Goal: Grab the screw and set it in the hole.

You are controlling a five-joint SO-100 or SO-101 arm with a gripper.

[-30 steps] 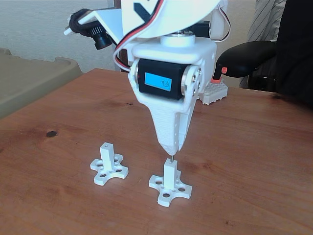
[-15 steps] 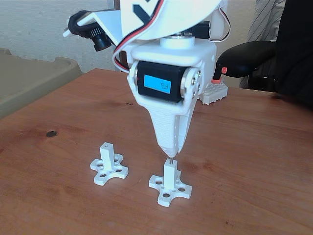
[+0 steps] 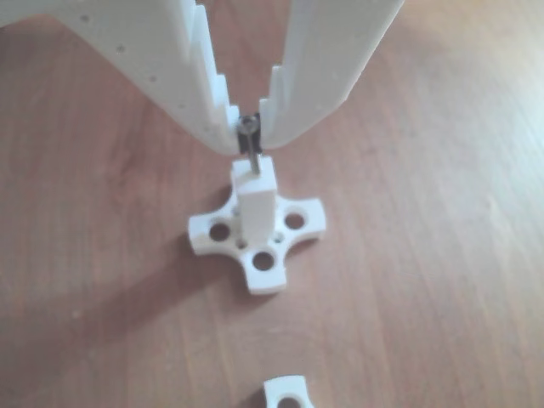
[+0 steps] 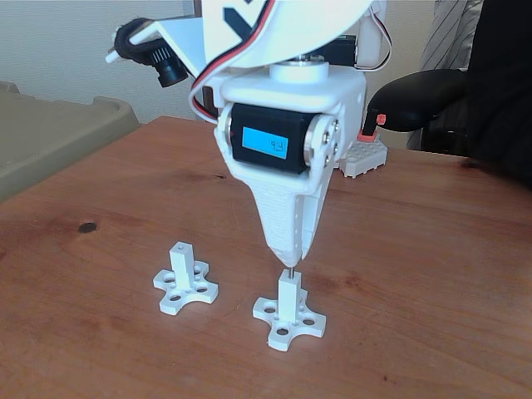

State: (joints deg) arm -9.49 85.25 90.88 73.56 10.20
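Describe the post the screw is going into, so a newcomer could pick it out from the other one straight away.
On the brown wooden table, look directly beneath the white gripper that points straight down. There stands a white post with a cross-shaped base. Unlike the other white post to its left in the fixed view, whose top is bare, this one has the thin silver screw standing on its top, pinched by the gripper.

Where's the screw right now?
In the other view the screw stands upright, its head pinched in the tool tips, its lower end at the top face of the post, centre frame.
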